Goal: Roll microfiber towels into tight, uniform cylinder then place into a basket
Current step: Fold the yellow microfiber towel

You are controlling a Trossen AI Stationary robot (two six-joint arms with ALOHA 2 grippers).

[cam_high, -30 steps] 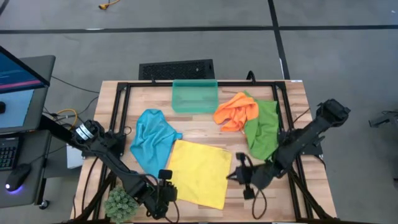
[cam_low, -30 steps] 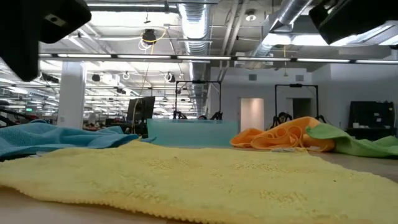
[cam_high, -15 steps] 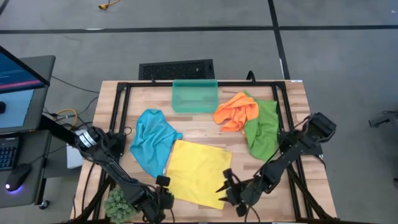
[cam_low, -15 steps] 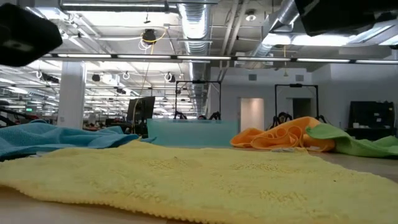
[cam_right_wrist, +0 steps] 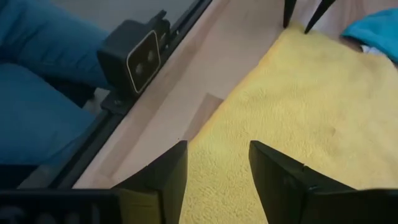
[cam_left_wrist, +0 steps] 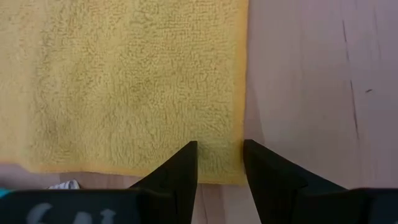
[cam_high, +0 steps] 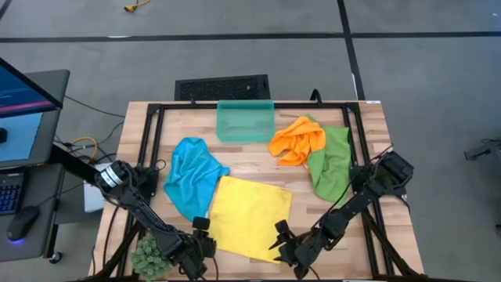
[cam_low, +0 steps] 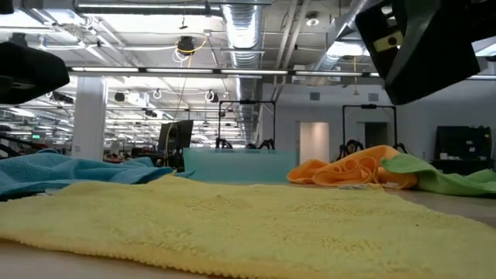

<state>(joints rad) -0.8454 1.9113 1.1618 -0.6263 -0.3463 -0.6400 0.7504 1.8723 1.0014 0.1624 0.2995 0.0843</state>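
Observation:
The yellow towel (cam_high: 249, 215) lies spread flat on the table's near middle. My left gripper (cam_high: 200, 233) stands open over its near left corner (cam_left_wrist: 219, 163), fingers pointing steeply down; I cannot tell whether they touch. My right gripper (cam_high: 275, 239) is open too, slanting low over the towel's near right edge (cam_right_wrist: 214, 134). Farther back lie the crumpled blue towel (cam_high: 192, 176), the orange towel (cam_high: 297, 139) and the green towel (cam_high: 333, 163). The teal basket (cam_high: 245, 121) stands at the far middle.
A small green plant (cam_high: 151, 254) sits at the near left corner, close to my left arm. The low camera (cam_right_wrist: 134, 56) is fixed at the table's near edge. Black frame rails (cam_high: 153, 137) run along the sides, and a dark grate (cam_high: 221, 86) lies beyond the far edge.
My right gripper has swung down and toward the near edge and the left, from beside the yellow towel's right side to its near right corner, and has opened. My left gripper has sunk a little over the near left corner. The towels have kept still.

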